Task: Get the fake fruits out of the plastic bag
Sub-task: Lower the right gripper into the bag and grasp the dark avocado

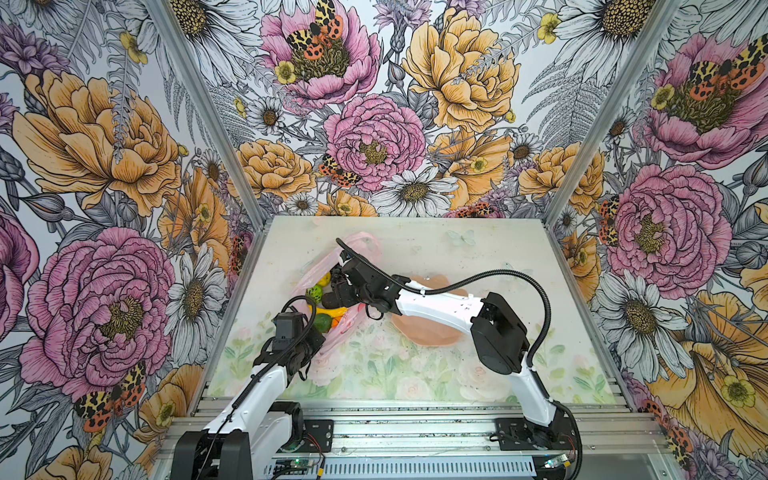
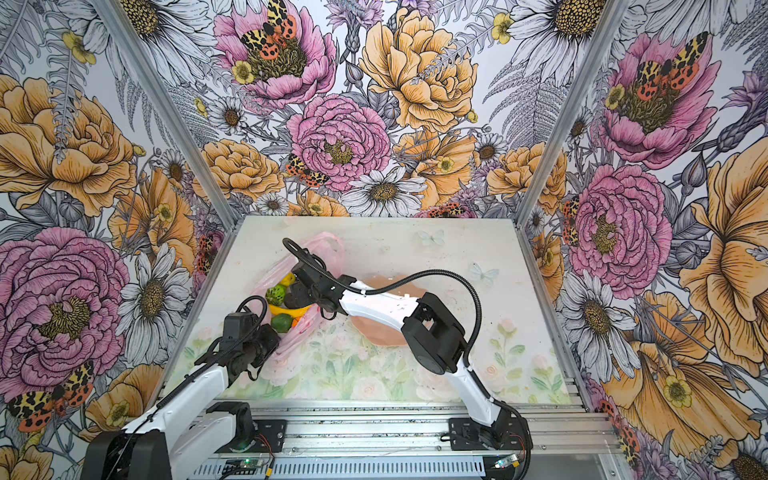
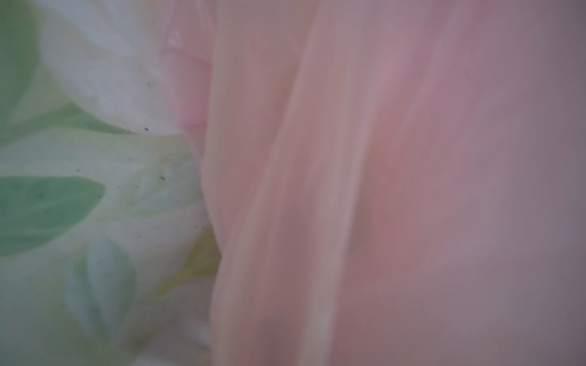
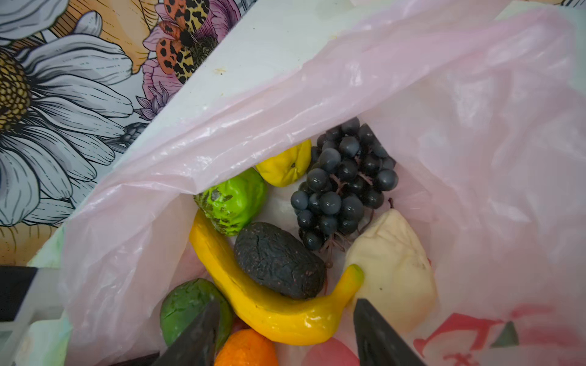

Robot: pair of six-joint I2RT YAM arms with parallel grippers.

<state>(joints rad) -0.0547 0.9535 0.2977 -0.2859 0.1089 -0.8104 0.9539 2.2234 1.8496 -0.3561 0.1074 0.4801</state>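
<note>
The pink plastic bag lies open at the table's left in both top views. Inside it are a yellow banana, a dark grape bunch, a green avocado, a bumpy lime-green ball, a small orange, a lemon, a cream-white lump and a wrinkled dark fruit. My right gripper hangs open in the bag's mouth, just over the banana. My left gripper is shut on the bag's near edge; pink film fills its wrist view.
A peach-pink scalloped bowl sits right of the bag, partly under my right forearm. The flowered table mat spreads in front. Patterned walls close in the left, back and right sides.
</note>
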